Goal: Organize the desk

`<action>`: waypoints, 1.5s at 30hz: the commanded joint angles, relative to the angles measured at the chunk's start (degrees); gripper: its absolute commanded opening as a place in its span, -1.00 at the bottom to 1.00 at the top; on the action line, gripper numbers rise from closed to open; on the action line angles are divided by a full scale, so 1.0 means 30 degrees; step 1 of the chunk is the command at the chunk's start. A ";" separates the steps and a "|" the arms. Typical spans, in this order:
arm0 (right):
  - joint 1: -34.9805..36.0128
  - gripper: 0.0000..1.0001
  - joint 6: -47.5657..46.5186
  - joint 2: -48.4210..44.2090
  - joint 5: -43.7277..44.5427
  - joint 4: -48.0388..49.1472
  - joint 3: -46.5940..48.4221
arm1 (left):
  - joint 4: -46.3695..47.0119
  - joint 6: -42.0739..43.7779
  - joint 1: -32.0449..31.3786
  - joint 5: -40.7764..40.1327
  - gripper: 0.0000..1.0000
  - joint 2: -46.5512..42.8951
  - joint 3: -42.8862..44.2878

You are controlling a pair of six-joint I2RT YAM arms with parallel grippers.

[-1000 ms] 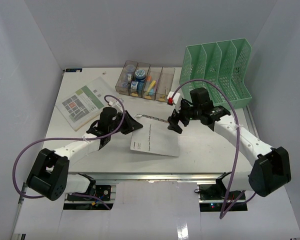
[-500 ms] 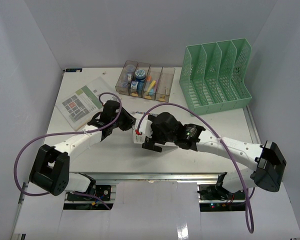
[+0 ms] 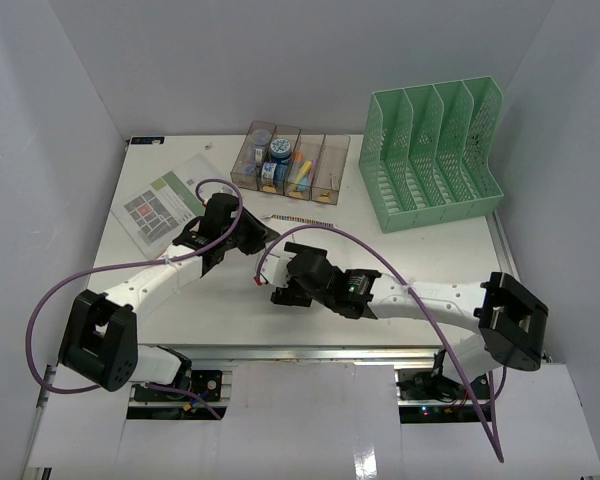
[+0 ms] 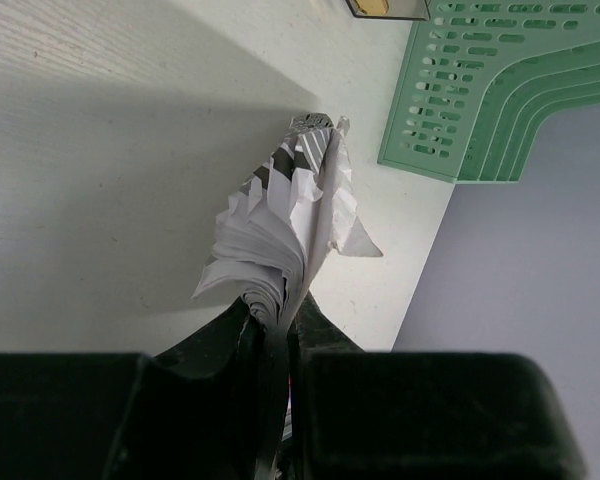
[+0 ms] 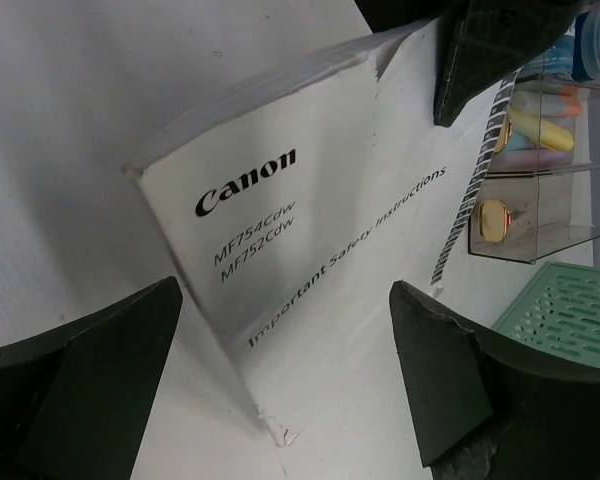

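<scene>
A white Canon booklet [image 5: 310, 250] is tilted up off the desk [image 3: 430, 250], one edge raised. My left gripper [image 4: 275, 310] is shut on that raised edge, and the pages [image 4: 280, 230] fan out beyond its fingers. In the top view the left gripper [image 3: 252, 237] sits left of centre, and my right arm hides most of the booklet. My right gripper [image 5: 280, 400] is open, its two fingers straddling the booklet's near lower corner without touching it. In the top view the right gripper [image 3: 280, 287] hovers just in front of the left one.
A second printed brochure [image 3: 160, 205] lies at the left. A row of clear bins [image 3: 290, 165] with small items stands at the back. A green mesh file rack [image 3: 435, 150] is at the back right. The booklet's striped edge [image 3: 300, 220] lies in front of the bins.
My right arm has moved a little further left, down over the booklet's near corner. My left gripper has tipped the booklet up from flat.
</scene>
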 commanded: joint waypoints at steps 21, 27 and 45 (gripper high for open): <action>-0.2107 -0.85 -0.1396 -0.2382 -0.1934 0.0616 -0.1556 | -0.0565 -0.0301 0.0016 -0.0593 -0.59 -0.3780 0.1271; -0.4562 -0.84 -0.2449 -0.5536 -0.7400 -0.2352 -0.1231 | -0.0364 0.0713 0.0033 -0.0598 0.44 -0.3718 0.2369; -1.6956 -0.85 -0.2038 -1.0063 -1.4584 -0.3723 0.2070 | 0.0218 1.2977 0.0228 -0.1525 0.96 -0.9349 0.0695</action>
